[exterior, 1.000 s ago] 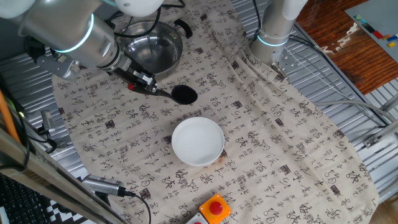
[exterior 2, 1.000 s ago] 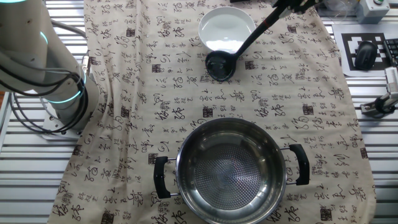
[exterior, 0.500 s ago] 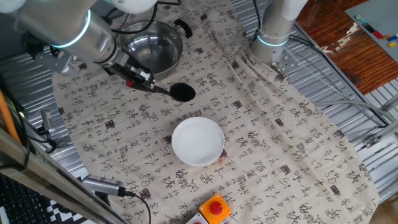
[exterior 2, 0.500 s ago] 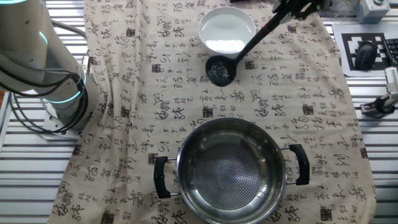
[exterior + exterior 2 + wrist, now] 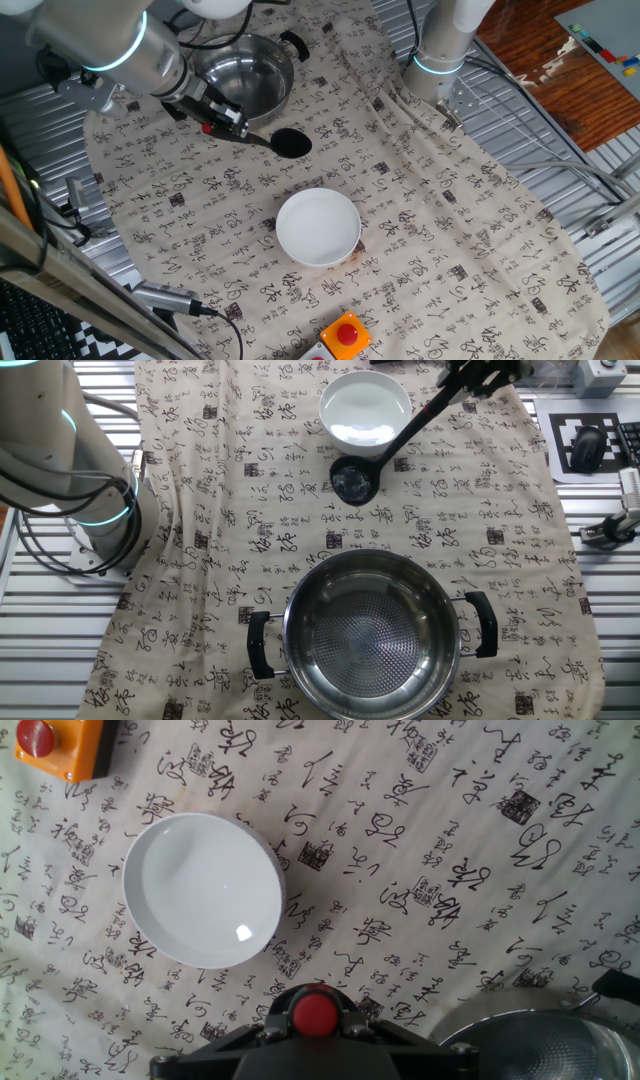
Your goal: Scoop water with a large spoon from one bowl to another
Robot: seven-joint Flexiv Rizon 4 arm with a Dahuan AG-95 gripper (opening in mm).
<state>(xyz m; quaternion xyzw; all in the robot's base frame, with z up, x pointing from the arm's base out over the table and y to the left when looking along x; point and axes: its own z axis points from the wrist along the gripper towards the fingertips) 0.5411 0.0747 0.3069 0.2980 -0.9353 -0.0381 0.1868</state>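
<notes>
A robot arm (image 5: 110, 45) of smooth silver-grey rounded segments, with a thin glowing cyan ring at each joint. Its white cylindrical base column (image 5: 445, 35) carries the same cyan ring. The gripper (image 5: 222, 121) is black, with small red accents.

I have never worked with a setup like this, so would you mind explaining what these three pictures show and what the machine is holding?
This is one robot arm with a two-finger gripper working over a table covered by a cloth printed with calligraphy. Two pictures come from fixed cameras on different sides of the table; the third comes from a camera on the hand, looking down along the fingers. On the cloth stand a white bowl holding water and a shiny steel pot with two black handles. The gripper is closed on the handle of a black ladle, whose scoop hangs between bowl and pot. The red dot low in the hand view is on the gripper.
</notes>
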